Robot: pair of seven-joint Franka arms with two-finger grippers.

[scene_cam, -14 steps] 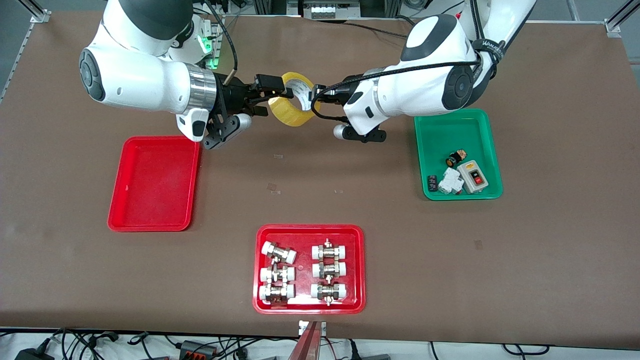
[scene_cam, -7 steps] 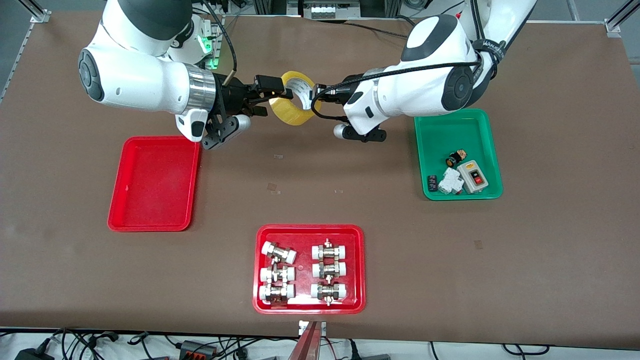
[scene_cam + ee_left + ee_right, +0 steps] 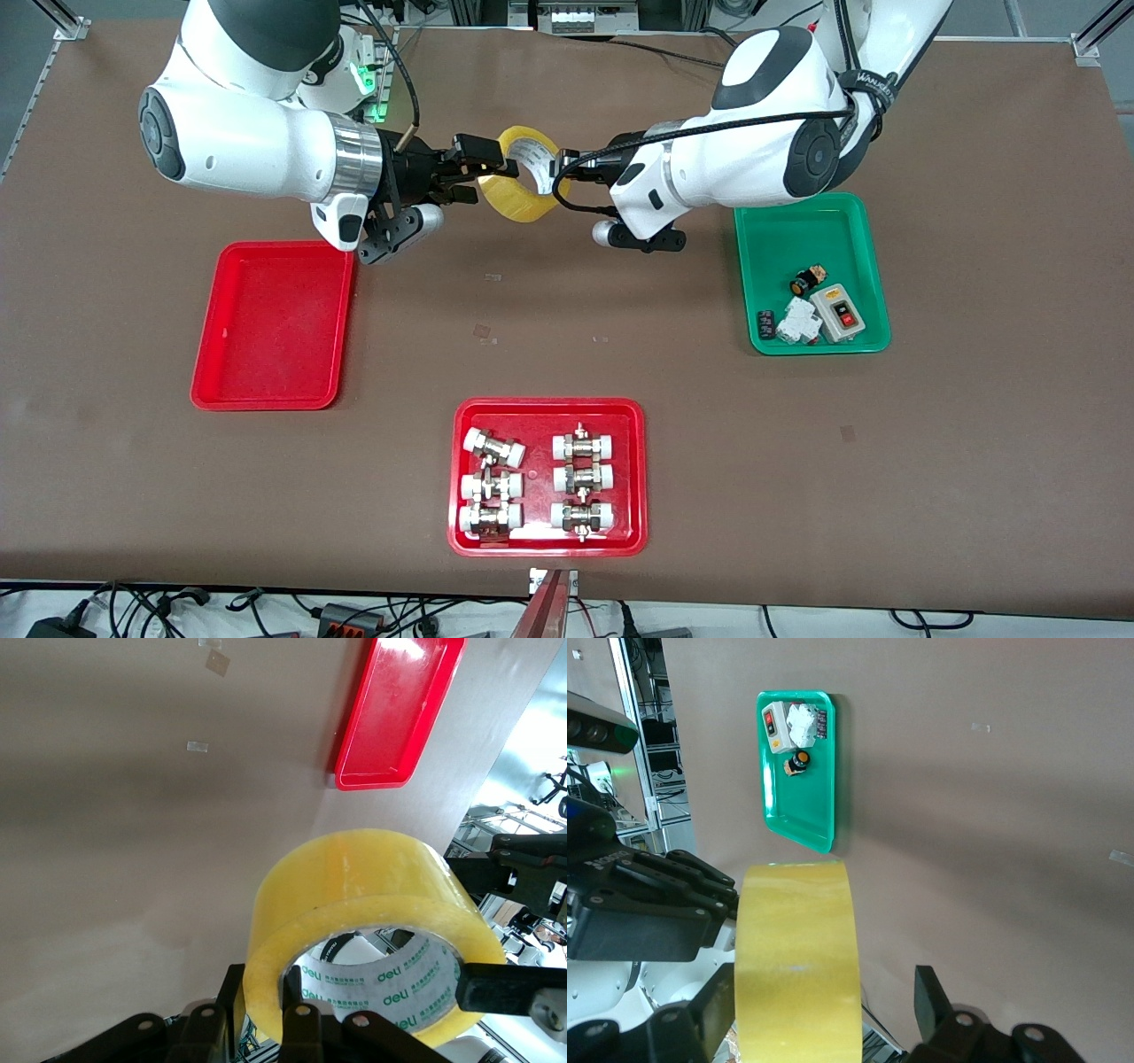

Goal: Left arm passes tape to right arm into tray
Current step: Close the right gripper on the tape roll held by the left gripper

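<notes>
The roll of tape (image 3: pixel 521 182) hangs in the air over the brown bench (image 3: pixel 567 354), between the two arms, above bare bench toward the robots' bases. It is a thick ring of translucent yellow packing tape, glossy and smooth, wound on a white core printed with green "deli" logos, readable in the left wrist view (image 3: pixel 368 930).

The left gripper (image 3: pixel 560 173) is clenched on the roll's wall, one black finger inside the core and one outside. The left arm (image 3: pixel 753 151) is glossy white plastic with dark grey round joint caps and a black braided cable along it.

The right gripper (image 3: pixel 483 168) is at the ring's other edge, its black fingers (image 3: pixel 935 997) straddling the yellow band with a clear gap on at least one side, so it is not clamped. The right arm (image 3: pixel 239 151) carries a broad shiny silver wrist band.

The plain red tray (image 3: pixel 275 326), shallow plastic with rounded corners and a raised rim, lies toward the right arm's end of the bench, nearer the front camera than the tape. A green tray (image 3: pixel 811 275) of the same shape at the left arm's end holds a grey switch box (image 3: pixel 837 312) with a red button and other small electrical parts. A second red tray (image 3: pixel 549 478), nearest the front camera, holds six metal fittings (image 3: pixel 493 447) with white caps.
</notes>
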